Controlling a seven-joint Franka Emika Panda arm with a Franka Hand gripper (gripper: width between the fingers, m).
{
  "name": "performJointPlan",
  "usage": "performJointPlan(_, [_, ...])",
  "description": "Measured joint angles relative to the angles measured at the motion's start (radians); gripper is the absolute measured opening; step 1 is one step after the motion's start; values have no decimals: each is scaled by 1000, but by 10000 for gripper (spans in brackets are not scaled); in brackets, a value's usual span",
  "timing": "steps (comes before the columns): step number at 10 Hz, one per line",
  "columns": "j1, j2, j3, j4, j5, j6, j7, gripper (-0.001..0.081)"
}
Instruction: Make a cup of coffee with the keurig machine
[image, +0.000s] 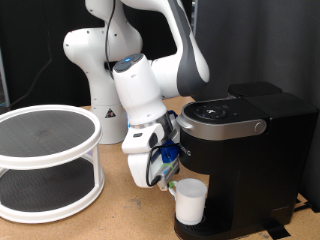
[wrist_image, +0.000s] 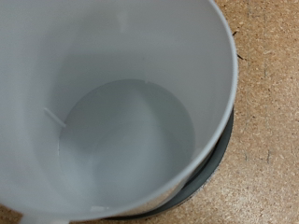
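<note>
The white cup (image: 190, 203) stands upright on the drip tray at the base of the black keurig machine (image: 245, 140), under its silver-ringed top. My gripper (image: 166, 180) hangs just to the exterior view's left of the cup, close to its rim, with its fingertips hidden behind the hand and the blue cables. The wrist view looks straight down into the empty cup (wrist_image: 121, 112), which fills the picture. A sliver of the dark drip tray (wrist_image: 213, 166) shows under it. No fingers show in the wrist view.
A white two-tier round rack (image: 45, 160) stands on the wooden table (image: 115, 215) at the exterior view's left. The white arm base (image: 95, 70) is behind it. Bare wood (wrist_image: 266, 112) shows beside the drip tray.
</note>
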Motion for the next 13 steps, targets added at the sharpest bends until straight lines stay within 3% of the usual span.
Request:
performJointPlan(1, [0, 0, 0, 0, 0, -1, 0, 526])
performJointPlan(2, [-2, 0, 0, 0, 1, -8, -2, 661])
performJointPlan(3, [-4, -2, 0, 0, 5, -27, -13, 661])
performJointPlan(4, [-9, -10, 0, -1, 13, -62, -33, 777])
performJointPlan(7, [-32, -85, -16, -39, 4, -173, -71, 806])
performJointPlan(11, [-84, -233, -51, -129, -112, -272, -39, 806])
performJointPlan(13, [-120, -309, -62, -149, -174, -330, 11, 806])
